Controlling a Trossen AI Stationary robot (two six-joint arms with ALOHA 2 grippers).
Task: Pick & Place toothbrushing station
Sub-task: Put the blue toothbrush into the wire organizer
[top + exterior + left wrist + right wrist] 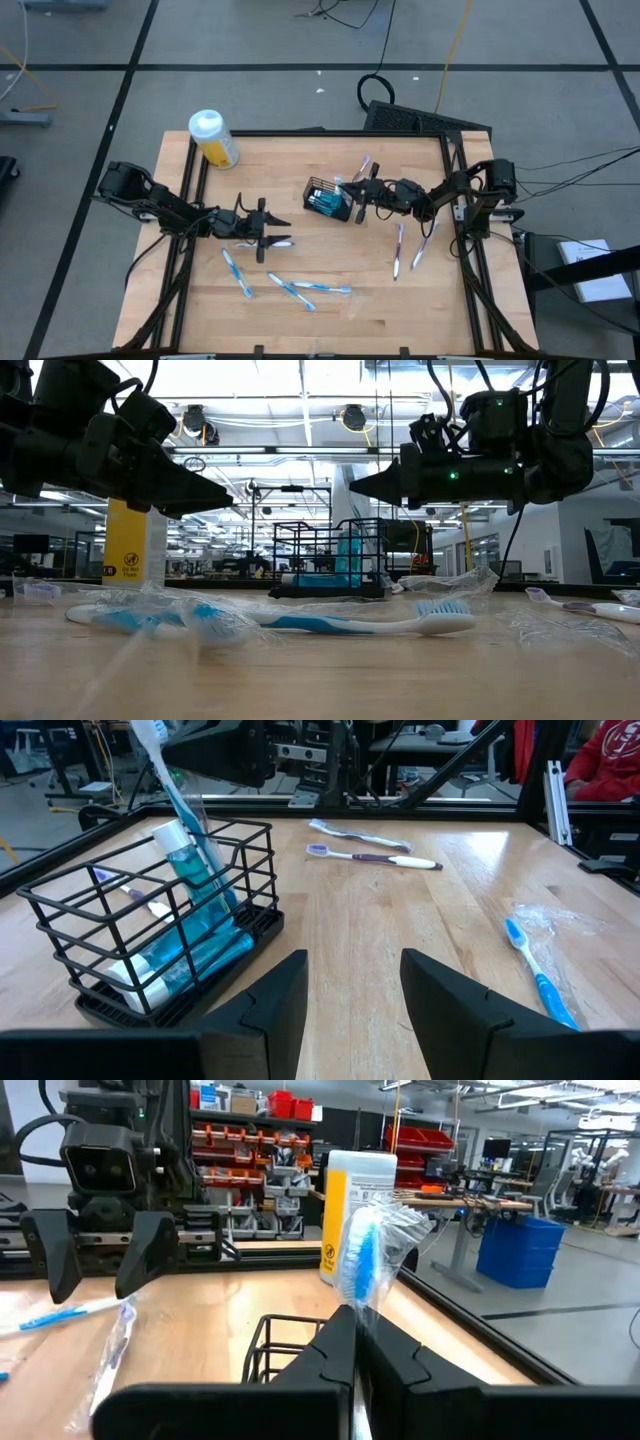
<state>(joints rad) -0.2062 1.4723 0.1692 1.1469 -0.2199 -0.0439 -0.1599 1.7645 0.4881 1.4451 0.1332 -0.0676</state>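
Right gripper (pixel 355 1342) clamped on wrapped blue-bristled toothbrush (pixel 365 1260) above black wire-mesh basket (pixel 327 197); left gripper (pixel 268 231) apart, empty; several brushes left on wooden table (pixel 330 260).

Basket (pixel 328 198) sitting near the table's (pixel 320 310) middle, tubes (pixel 195 945) lying inside it; bottle (pixel 213 138) standing at the far left corner; right gripper (pixel 360 196) hanging just right of the basket, holding a toothbrush (pixel 367 1260) over it; left gripper (pixel 268 231) hovering left of the basket; loose toothbrushes (pixel 300 288) lying along the near side; two more (pixel 410 248) lying toward the right edge.
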